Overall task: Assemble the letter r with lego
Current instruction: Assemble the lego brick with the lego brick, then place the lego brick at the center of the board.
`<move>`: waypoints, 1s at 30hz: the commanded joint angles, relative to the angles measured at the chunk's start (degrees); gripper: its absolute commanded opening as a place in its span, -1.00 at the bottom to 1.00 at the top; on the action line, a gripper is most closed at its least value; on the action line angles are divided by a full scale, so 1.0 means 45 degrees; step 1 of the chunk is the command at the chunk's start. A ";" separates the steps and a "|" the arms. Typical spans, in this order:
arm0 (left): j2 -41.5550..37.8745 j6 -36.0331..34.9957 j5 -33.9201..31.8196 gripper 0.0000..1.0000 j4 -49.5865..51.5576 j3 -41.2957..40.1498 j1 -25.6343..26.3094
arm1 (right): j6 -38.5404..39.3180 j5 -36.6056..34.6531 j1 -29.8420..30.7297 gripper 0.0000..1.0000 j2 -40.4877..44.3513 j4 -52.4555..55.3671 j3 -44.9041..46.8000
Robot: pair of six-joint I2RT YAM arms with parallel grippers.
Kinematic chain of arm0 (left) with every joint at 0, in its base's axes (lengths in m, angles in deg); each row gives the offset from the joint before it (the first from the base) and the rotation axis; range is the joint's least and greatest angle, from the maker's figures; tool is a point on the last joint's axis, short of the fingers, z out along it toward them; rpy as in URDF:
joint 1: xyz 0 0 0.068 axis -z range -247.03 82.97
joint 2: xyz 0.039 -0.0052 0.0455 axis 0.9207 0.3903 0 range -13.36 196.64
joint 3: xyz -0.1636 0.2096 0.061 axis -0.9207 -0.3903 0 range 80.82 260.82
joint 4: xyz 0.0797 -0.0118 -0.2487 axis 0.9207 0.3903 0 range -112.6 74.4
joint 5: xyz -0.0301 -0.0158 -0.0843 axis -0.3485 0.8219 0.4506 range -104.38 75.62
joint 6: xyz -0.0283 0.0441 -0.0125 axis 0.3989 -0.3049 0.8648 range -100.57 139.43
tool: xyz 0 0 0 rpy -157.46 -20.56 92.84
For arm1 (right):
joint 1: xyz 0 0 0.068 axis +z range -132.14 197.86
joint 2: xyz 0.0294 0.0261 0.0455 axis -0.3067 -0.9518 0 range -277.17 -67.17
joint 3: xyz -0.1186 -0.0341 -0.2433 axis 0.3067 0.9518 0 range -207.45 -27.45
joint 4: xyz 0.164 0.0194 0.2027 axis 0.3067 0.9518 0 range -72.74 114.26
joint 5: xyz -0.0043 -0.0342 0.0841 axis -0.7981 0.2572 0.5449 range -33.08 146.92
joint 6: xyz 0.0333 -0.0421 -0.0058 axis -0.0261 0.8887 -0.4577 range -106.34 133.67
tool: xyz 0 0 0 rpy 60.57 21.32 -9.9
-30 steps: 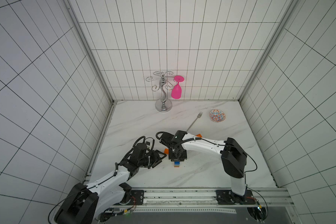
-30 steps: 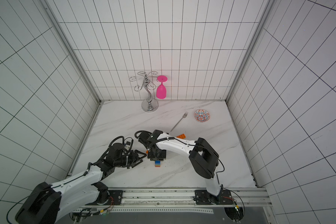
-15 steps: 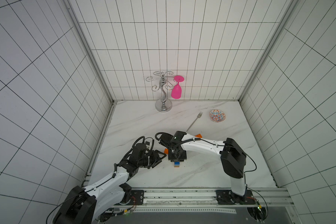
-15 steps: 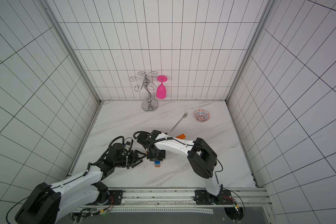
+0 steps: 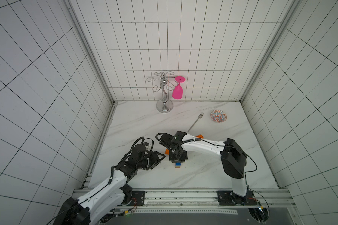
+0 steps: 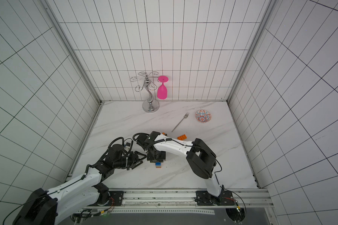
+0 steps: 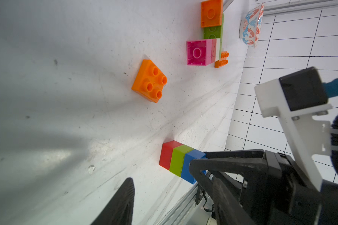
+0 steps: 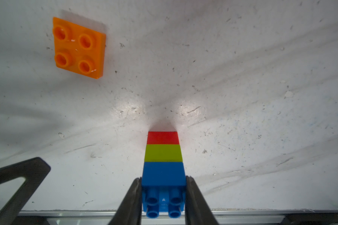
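Note:
A lego stack of red (image 8: 162,138), lime green (image 8: 163,153) and blue (image 8: 163,173) bricks stands on the table, showing in both top views (image 5: 177,165) (image 6: 158,165). My right gripper (image 8: 163,179) is shut on the blue top brick from above. My left gripper (image 7: 170,194) hovers open just left of the stack (image 5: 160,156), holding nothing. A flat orange square brick (image 8: 78,46) lies studs up behind the stack. Farther back lie a pink brick (image 7: 198,52), a green brick (image 7: 213,32), an orange square brick (image 7: 211,13) and a long orange brick (image 6: 181,137).
A patterned bowl (image 5: 218,116) and a fork (image 5: 195,122) lie at the back right. A chrome glass stand (image 5: 164,93) with a pink glass (image 5: 177,90) stands at the back wall. The metal rail (image 5: 181,194) runs along the table's front edge.

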 commanded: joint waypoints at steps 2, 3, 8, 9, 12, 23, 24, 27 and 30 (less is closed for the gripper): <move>-0.0682 -0.0376 -0.0522 0.12 0.0788 0.0195 -0.0058 | -0.0021 0.0776 0.0232 -1.00 -0.2563 -0.0503 0.1523; -0.0888 -0.0538 -0.0699 0.12 0.1269 0.0364 -0.0058 | -0.0015 0.0919 0.0230 -1.00 -0.2635 -0.0682 0.1694; -0.1944 -0.1585 -0.1846 0.17 0.3661 0.1363 -0.0058 | 0.0884 -0.0012 0.0164 -1.00 -0.1973 -0.0357 0.1239; -0.2126 -0.1681 -0.2133 0.20 0.3971 0.1543 -0.0058 | 0.1362 -0.0268 0.0094 -1.00 -0.1618 -0.0245 0.0975; -0.2278 -0.2069 -0.2900 0.26 0.4698 0.2048 -0.0058 | 0.2896 -0.0698 -0.0240 -1.00 -0.0486 0.0072 0.0272; 0.1068 -0.4127 -0.5125 0.28 0.6990 0.5194 0.0920 | 0.8814 -0.1495 -0.0988 -1.00 0.3320 0.0043 0.1146; 0.1372 -0.4111 -0.5179 0.28 0.6804 0.5342 0.1150 | 0.9057 -0.1455 -0.1080 -1.00 0.3342 0.0188 0.1230; 0.2226 -0.3933 -0.5303 0.28 0.6245 0.5604 0.1800 | 0.9529 -0.1005 -0.1212 -1.00 0.3396 0.0146 0.1642; 0.2932 -0.3694 -0.5587 0.27 0.5936 0.5812 0.2370 | 0.9337 -0.0904 -0.1358 -1.00 0.3419 -0.0141 0.2066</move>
